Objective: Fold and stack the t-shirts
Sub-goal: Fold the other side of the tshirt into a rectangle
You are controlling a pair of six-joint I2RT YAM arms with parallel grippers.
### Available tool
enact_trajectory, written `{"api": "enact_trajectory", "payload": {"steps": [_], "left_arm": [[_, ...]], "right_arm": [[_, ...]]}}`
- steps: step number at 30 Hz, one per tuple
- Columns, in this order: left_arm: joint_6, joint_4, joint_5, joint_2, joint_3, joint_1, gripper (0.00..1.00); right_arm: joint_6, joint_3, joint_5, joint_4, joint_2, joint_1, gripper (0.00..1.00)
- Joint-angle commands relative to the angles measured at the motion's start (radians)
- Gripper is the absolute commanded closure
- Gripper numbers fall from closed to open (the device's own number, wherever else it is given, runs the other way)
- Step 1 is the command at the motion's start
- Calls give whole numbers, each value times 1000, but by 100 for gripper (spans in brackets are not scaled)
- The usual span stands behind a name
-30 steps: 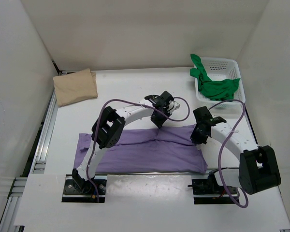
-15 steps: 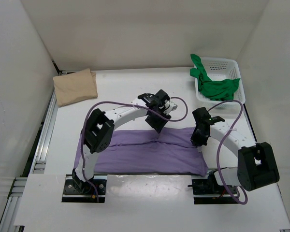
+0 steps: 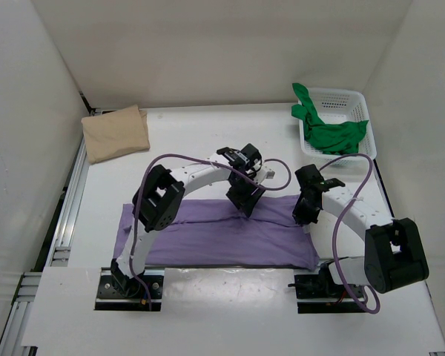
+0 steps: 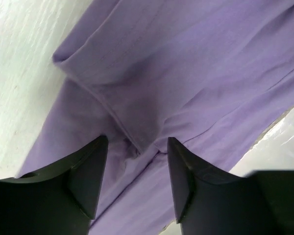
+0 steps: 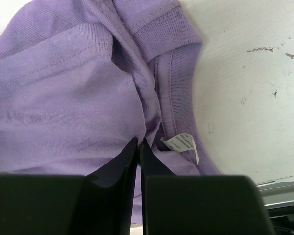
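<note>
The light purple t-shirt point(image 3: 215, 237) lies folded into a long band across the near table. My left gripper point(image 3: 248, 206) hovers open over the middle of its far edge; in the left wrist view the gripper point(image 4: 137, 142) straddles a cloth fold point(image 4: 132, 117) without touching it. My right gripper point(image 3: 304, 215) is at the shirt's right end. In the right wrist view this gripper point(image 5: 138, 141) is shut on a pinch of purple cloth beside the collar point(image 5: 174, 73) and its white label point(image 5: 183, 143). The tan t-shirt point(image 3: 116, 133) lies folded at the far left. The green t-shirt point(image 3: 330, 133) hangs crumpled in the basket.
A white mesh basket point(image 3: 348, 95) stands at the far right corner. White walls enclose the table on three sides. A metal rail point(image 3: 67, 215) runs along the left edge. Purple cables loop from both arms over the shirt.
My left gripper has opened and let go of the purple cloth, shifting slightly nearer over the shirt's far edge. The right gripper has stayed at the collar end.
</note>
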State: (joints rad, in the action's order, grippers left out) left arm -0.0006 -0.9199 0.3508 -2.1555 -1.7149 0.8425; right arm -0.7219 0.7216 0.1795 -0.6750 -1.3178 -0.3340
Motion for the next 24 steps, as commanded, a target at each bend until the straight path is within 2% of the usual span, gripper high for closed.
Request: {"api": "enact_trajectory", "payload": {"steps": [1, 7, 8, 10, 16, 18, 24], "left_arm": [[1, 9, 73, 6, -49, 13, 39], [1, 9, 119, -27, -40, 13, 64], [1, 9, 132, -27, -40, 13, 76], [1, 9, 142, -27, -40, 13, 88], [1, -40, 165, 40, -8, -19, 90], [1, -69, 133, 51, -8, -19, 90], [1, -114, 120, 36, -8, -19, 90]], "right_arm": [[16, 6, -2, -8, 6, 3, 92], [7, 6, -2, -8, 6, 3, 92], [7, 6, -2, -8, 6, 3, 92], [7, 6, -2, -8, 6, 3, 92], [16, 6, 8, -63, 51, 3, 92], [16, 15, 31, -104, 63, 3, 92], [16, 6, 21, -113, 83, 3, 92]]}}
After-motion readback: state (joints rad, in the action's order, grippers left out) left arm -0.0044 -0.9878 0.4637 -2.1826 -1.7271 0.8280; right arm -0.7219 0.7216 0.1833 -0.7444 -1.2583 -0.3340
